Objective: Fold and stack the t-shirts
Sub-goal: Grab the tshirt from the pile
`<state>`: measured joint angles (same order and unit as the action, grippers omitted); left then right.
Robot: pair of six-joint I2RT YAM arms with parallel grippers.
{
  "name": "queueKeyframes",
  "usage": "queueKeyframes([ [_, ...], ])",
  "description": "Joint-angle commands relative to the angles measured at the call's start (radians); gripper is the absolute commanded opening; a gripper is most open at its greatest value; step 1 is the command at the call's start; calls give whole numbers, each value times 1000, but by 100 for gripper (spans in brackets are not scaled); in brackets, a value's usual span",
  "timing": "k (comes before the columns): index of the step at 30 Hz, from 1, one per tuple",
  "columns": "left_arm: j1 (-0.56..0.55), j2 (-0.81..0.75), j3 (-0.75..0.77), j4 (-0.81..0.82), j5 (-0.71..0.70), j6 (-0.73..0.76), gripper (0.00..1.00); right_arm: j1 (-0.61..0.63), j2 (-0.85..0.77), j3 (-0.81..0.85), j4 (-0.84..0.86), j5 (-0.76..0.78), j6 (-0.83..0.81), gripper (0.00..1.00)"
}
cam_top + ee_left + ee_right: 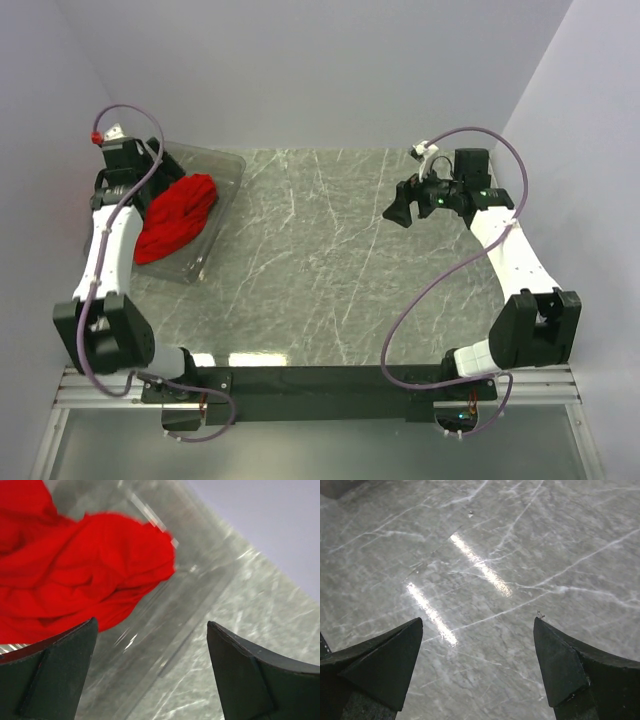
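Bright, even overhead light; soft shadows. Two glare streaks on marble table [545, 540]. Red t-shirt [75, 580] soft, possibly out of focus.

Red t-shirt [177, 216], grey-veined marble table [330, 260]

A grey-green, white-veined marble-patterned tabletop [330, 270] is enclosed on three sides by plain pale lilac-white walls [320, 70]. A black rail [320, 380] is fixed along its near edge. Two bright streaks of reflected light [480, 567] are seen on the glossy surface.
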<state>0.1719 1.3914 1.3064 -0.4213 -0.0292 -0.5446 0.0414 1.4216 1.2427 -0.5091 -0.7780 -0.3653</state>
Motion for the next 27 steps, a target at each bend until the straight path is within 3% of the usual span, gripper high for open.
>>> queueKeyframes([
  [1,21,90,37,-62,70,-11,95,-3,20,4,27,-75,-21,97],
  [10,23,455,168,23,0,-58,81,-5,50,21,20,-70,-37,96],
  [17,3,580,248,-27,-118,-20,74,-23,36,-2,23,-56,-29,96],
  [20,3,604,251,-27,-127,3,62,-26,28,-8,14,-53,-29,96],
  [23,-2,601,241,1,-121,18,32,-28,23,-5,3,-50,-34,96],
  [24,-3,594,237,10,-120,23,14,-29,22,-5,0,-49,-37,96],
  [26,-15,552,226,38,-123,49,1,-29,19,0,-11,-50,-41,96],
  [27,-21,534,222,48,-123,60,1,-29,19,1,-12,-50,-44,96],
])
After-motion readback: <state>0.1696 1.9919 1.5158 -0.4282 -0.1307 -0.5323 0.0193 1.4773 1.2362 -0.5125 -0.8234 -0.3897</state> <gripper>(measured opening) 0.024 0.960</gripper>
